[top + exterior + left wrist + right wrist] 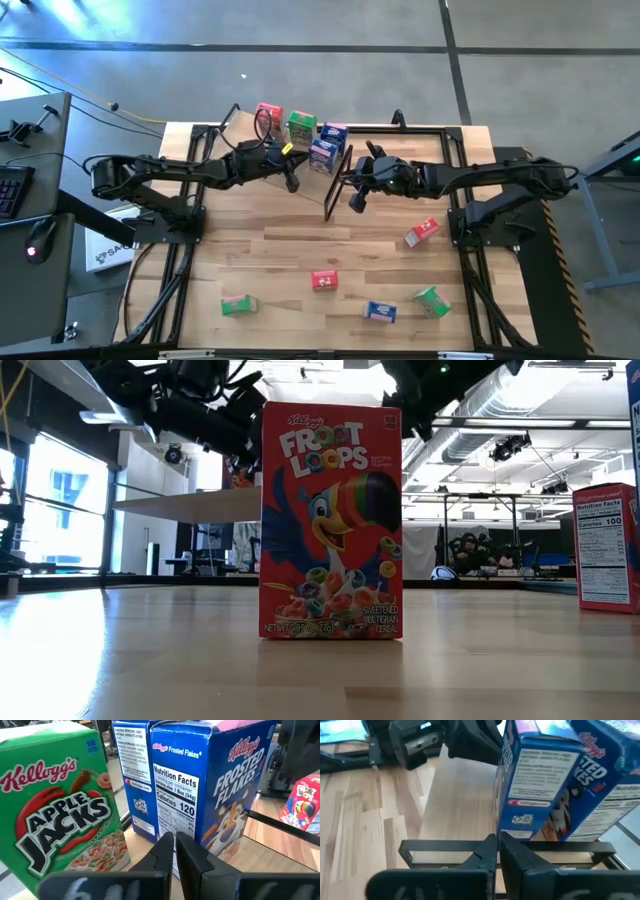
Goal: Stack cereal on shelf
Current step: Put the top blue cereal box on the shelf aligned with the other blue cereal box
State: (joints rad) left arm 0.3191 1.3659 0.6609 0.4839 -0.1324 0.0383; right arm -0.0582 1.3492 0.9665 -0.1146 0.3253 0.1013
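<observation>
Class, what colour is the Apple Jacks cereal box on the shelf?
Green, with white lettering; the small cardboard Apple Jacks box shows best in the left wrist view.

— What sort of place?
— Looks like a robotics lab or open workshop hall: polished concrete floor (520,60), exposed ceiling ducts (520,410), tall windows (60,510).
— Anything else?
— A desk with keyboard (10,185) and mouse (37,245) beside the tabletop's (270,250) left edge.

Bright, even daylight — windows (60,510) glare white in the low view, wrist views blur up close.
</observation>
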